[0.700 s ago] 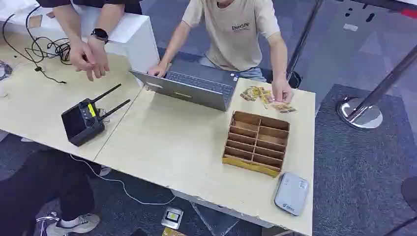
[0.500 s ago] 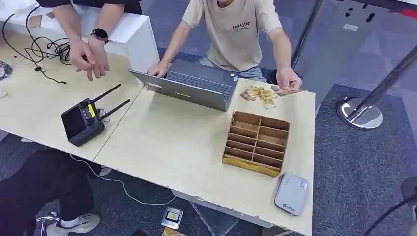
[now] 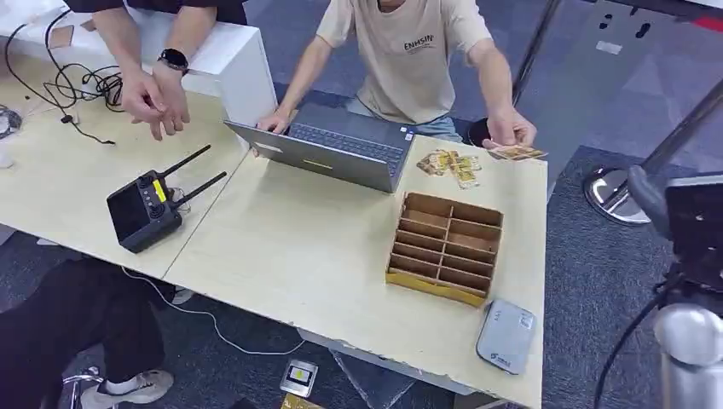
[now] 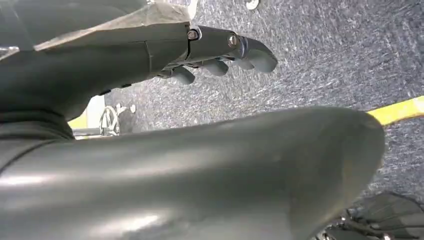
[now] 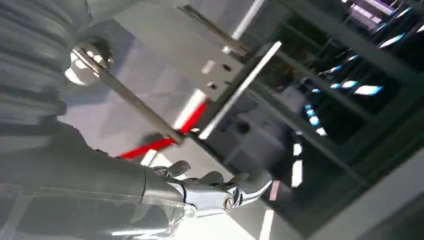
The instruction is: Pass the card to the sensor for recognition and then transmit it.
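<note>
A person at the far side holds a card (image 3: 517,153) just above the table's far right corner. More cards (image 3: 452,164) lie in a small pile beside the laptop. The grey sensor pad (image 3: 506,335) rests at the near right corner of the table (image 3: 298,247). My right arm (image 3: 692,256) rises at the right edge, off the table and to the right of the held card. My right hand (image 5: 210,187) has its fingers stretched out and holds nothing. My left hand (image 4: 220,55) hangs over the carpet floor, fingers loosely apart and empty.
A wooden divided box (image 3: 445,247) stands between the card pile and the sensor pad. An open laptop (image 3: 337,149) sits at the far middle, a black remote with antennas (image 3: 149,207) at the left. A second person's hands (image 3: 153,98) hover over the left table. Chrome stanchion base (image 3: 621,200) stands at right.
The person picked a card off the table and lifted it toward the right. My right arm has come up into the head view at the right edge.
</note>
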